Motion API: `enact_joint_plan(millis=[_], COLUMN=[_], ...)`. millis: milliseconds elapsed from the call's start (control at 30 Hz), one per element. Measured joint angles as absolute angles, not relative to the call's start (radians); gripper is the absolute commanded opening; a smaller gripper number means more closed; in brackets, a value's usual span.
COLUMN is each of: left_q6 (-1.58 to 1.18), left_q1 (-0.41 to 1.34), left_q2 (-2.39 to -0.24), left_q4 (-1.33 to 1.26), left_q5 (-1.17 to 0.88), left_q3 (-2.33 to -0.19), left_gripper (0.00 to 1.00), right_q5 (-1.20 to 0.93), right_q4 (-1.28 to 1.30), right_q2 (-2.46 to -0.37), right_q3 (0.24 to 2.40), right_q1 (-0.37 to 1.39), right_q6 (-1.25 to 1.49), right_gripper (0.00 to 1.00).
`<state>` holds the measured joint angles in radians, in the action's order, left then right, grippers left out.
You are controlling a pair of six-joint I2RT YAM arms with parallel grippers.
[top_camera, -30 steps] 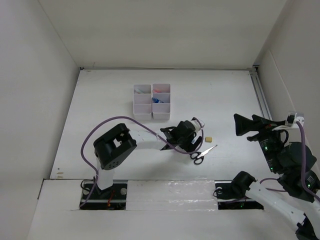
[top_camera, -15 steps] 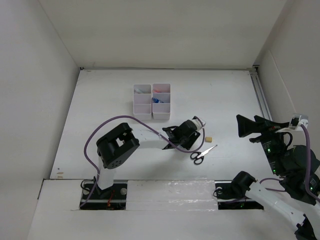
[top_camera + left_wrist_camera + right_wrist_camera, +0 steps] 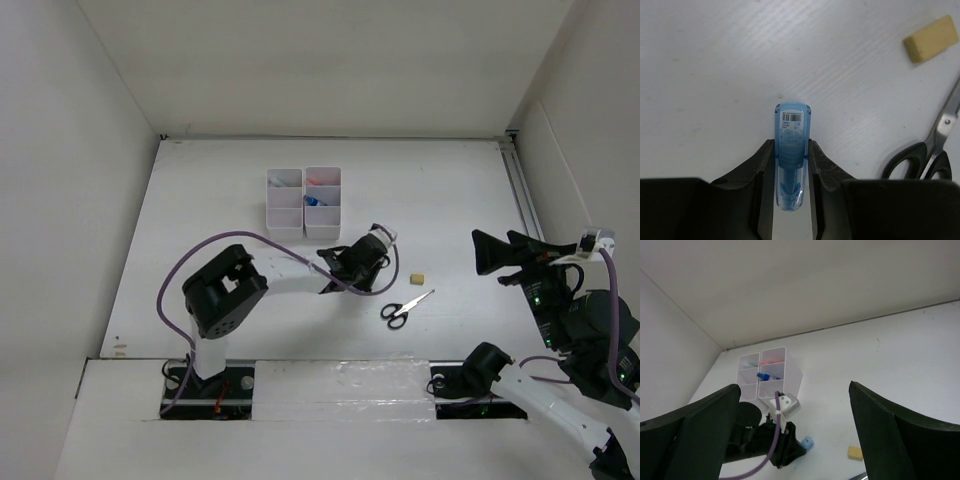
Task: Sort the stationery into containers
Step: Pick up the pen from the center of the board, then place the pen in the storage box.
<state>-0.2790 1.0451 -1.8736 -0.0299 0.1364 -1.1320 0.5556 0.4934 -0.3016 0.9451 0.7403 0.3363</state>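
My left gripper (image 3: 791, 167) is shut on a clear blue bottle (image 3: 791, 142), whose barcoded end sticks out past the fingertips, close over the table. The right wrist view shows that blue end (image 3: 807, 442) poking out of the left gripper (image 3: 372, 268). Black-handled scissors (image 3: 400, 310) (image 3: 935, 150) lie just right of it, and a tan eraser (image 3: 418, 277) (image 3: 931, 38) (image 3: 855, 453) sits beyond them. The white containers (image 3: 322, 231) (image 3: 790, 382) stand behind the left gripper. My right gripper (image 3: 474, 251) (image 3: 795, 385) hangs open and empty at the right, well above the table.
The containers hold a blue-capped item (image 3: 765, 375) in a middle compartment and pink-red pens (image 3: 771, 361) in a far one. White walls enclose the table on the left, back and right. The left arm's purple cable (image 3: 215, 245) loops over the table.
The left gripper's jaws have closed on the blue bottle, and it has drawn back to the left, away from the scissors. The right arm shifted slightly rightward.
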Motion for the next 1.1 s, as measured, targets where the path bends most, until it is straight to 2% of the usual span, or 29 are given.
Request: enact_joint_plan(millis=[333,533,800,1100], left_q6=[-0.377,-0.486,-0.505,-0.41], left_q1=[0.908,0.7,0.615,0.52], left_q2=[-1.559,-1.404,-1.424,-1.441], left_q4=[0.052,-0.062,-0.338,-0.646], left_q5=[0.34,0.578,0.781,0.805], left_q3=[-1.231,-1.184,-0.995,-0.895], left_gripper=[0.0,0.0,0.0,0.0], right_q5=[0.533,0.494,0.423,0.38], right_q4=[0.486,0.447,0.41,0.41], right_q2=[-0.325,-0.33,-0.344,-0.326], right_q3=[0.945,0.936,0.904,0.882], right_q1=[0.74,0.74,0.741,0.741], right_q6=[0.334,0.326,0.314,0.318], right_gripper=[0.95,0.95,0.94,0.94])
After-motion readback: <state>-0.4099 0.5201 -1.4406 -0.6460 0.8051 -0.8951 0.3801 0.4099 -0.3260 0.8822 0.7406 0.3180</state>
